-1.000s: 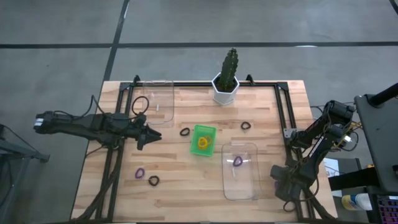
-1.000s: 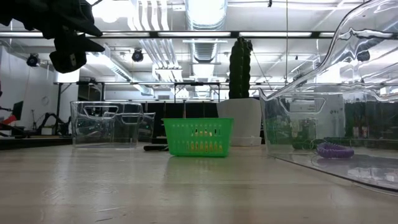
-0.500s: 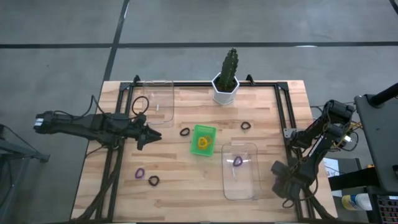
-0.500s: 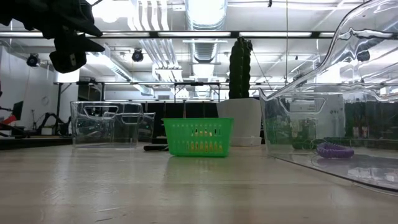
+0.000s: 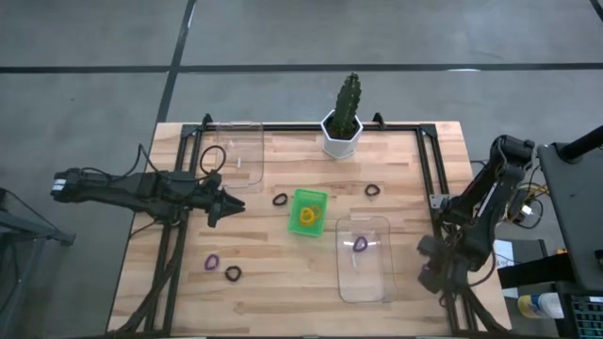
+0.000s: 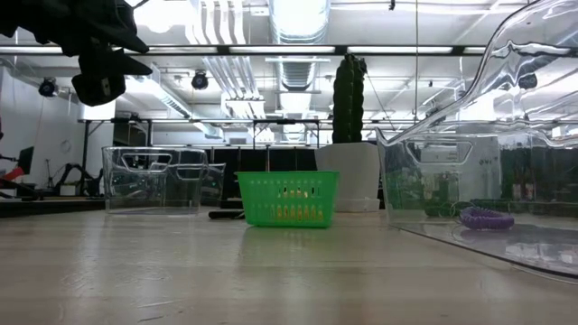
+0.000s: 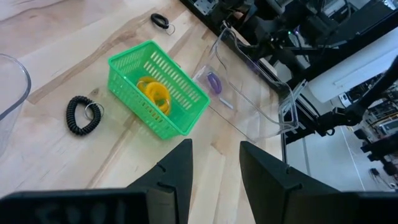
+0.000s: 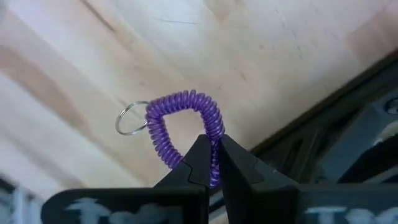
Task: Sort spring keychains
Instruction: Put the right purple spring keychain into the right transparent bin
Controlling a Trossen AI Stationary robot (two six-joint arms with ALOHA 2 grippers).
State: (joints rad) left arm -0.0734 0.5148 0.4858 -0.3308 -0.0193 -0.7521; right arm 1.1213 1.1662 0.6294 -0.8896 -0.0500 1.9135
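Observation:
My right gripper [image 8: 213,163] is above the table's near right corner [image 5: 429,275], pointing down and shut on a purple spring keychain [image 8: 180,118]. My left gripper [image 7: 214,168] hovers open over the table's left half [image 5: 229,204], touching nothing. Yellow keychains [image 7: 155,93] lie in the green bin [image 5: 308,210]. One purple keychain [image 5: 360,244] lies in the near clear bin [image 5: 364,273]. On the wood lie black keychains [image 5: 280,200], [image 5: 373,190], [image 5: 232,274] and a purple one [image 5: 212,263]. My right gripper pinches the purple keychain's coil [image 8: 216,142] between its two fingertips, at the end of the loop away from the metal ring [image 8: 127,118]. The fingers come from above, pointing down. The loop hangs beyond the fingertips, above the wood.
A second clear bin [image 5: 236,155] stands at the far left, and a potted cactus [image 5: 343,121] at the far middle. Black frame rails [image 5: 429,188] run along the table's left, right and far sides. Bare wood lies in the near middle.
My right arm has risen at the table's near right corner, and its wrist has rolled a little. The left arm and the things on the table have kept still.

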